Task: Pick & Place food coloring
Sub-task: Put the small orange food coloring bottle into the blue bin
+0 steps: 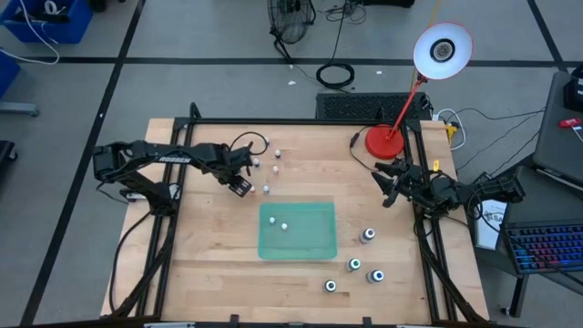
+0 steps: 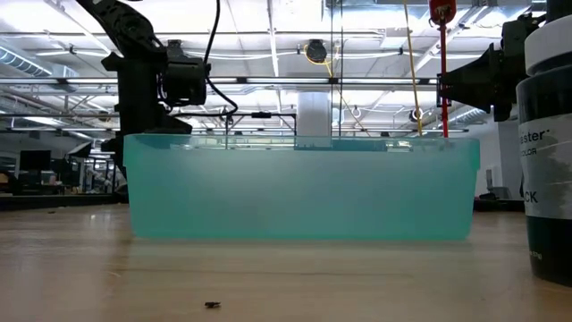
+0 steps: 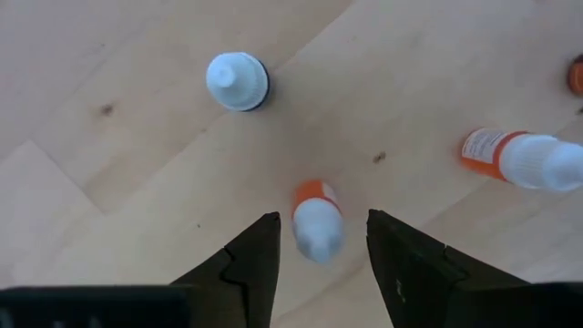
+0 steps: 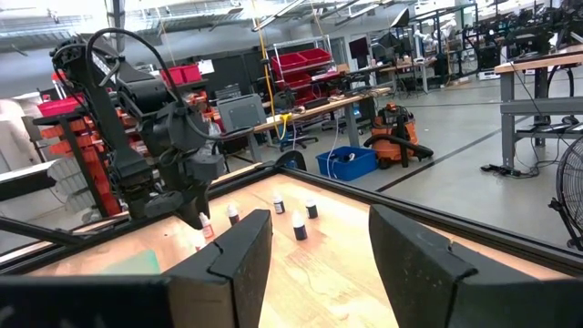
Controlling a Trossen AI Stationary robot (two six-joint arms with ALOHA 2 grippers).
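Note:
Small food coloring bottles [image 1: 266, 189] stand scattered on the wood near my left gripper [image 1: 242, 185]; two more lie in the green tray [image 1: 298, 248]. Bigger bottles with green or blue tops [image 1: 367, 236] stand toward the table's right near corner. In the left wrist view my left gripper [image 3: 323, 219] is open, its fingers on either side of an orange bottle with a white cap [image 3: 317, 223], with a gap on both sides. My right gripper [image 1: 392, 187], open [image 4: 319, 241], waits near the table's right edge.
A red desk lamp's base [image 1: 385, 141] stands on the far right of the table, close to my right arm. Another white-capped bottle stands upright [image 3: 237, 81] and so does an orange one near my left gripper. A black bottle [image 2: 545, 134] looms beside the tray [image 2: 304, 188].

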